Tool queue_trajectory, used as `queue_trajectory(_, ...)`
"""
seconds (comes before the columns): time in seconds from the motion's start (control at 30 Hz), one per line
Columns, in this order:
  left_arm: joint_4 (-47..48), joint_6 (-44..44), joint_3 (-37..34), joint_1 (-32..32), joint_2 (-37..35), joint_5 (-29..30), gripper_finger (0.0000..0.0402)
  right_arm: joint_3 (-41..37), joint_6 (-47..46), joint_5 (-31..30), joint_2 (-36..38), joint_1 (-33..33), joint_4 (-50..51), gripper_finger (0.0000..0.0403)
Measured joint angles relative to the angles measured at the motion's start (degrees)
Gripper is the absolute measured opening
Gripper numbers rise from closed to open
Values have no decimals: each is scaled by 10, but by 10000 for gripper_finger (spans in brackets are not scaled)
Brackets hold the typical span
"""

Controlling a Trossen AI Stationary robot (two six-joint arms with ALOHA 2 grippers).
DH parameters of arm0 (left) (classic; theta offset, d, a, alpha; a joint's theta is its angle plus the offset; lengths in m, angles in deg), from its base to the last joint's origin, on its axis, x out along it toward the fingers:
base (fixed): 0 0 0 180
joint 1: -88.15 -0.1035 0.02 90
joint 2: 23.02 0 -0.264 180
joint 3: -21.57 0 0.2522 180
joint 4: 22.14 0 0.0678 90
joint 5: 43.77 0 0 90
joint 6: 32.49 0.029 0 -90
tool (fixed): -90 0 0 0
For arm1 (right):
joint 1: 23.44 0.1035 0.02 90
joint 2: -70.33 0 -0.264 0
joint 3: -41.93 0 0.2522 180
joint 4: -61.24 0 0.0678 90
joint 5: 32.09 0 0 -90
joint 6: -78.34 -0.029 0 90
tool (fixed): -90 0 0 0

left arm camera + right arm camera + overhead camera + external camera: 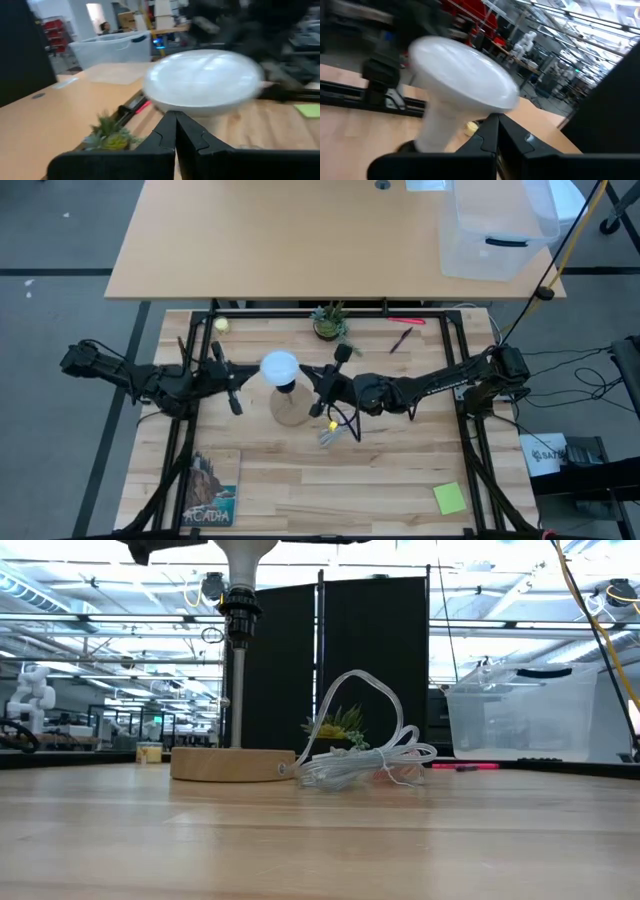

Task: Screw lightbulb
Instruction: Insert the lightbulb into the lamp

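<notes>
The white lightbulb [280,367] stands upright, its neck [243,560] in the black socket [240,610] of the round wooden stand [290,408]. My left gripper [257,373] is shut and level, its tips at the globe's left side [200,82]. From the right, my right gripper [304,372] is also shut and level, with its tips at the globe's other side [465,72]. The stand's wooden base [232,762] rests flat on the table. My left gripper has its shut fingertips [175,120] at the lower rim of the globe [192,111], coming level from the table's left; whether they touch it, I cannot tell. My right gripper has its shut fingertips [492,125] at the globe's edge [507,102], level from the table's right; touching or just short of it, I cannot tell.
A silvery-clear tangle of plastic [360,762] lies just right of the stand's base. A small potted plant [328,323], a red pen [408,321] and a dark pen [400,340] lie at the far side. A booklet [210,488] and a green note [449,498] lie near the front.
</notes>
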Motion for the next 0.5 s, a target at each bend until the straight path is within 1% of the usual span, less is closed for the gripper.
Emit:
queue_trajectory(0.07, 1, 0, 0, -17, 0, 0, 0, 0, 1, 7, 0, 8, 0, 0)
queue_trajectory(0.3, 7, -9, 0, -66, 0, -15, 0, 0, -2, -1, 0, 29, 7, 0)
queue_trajectory(0.5, 8, -10, 0, -80, -4, -26, 0, 0, -31, -2, 0, 39, 50, 0)
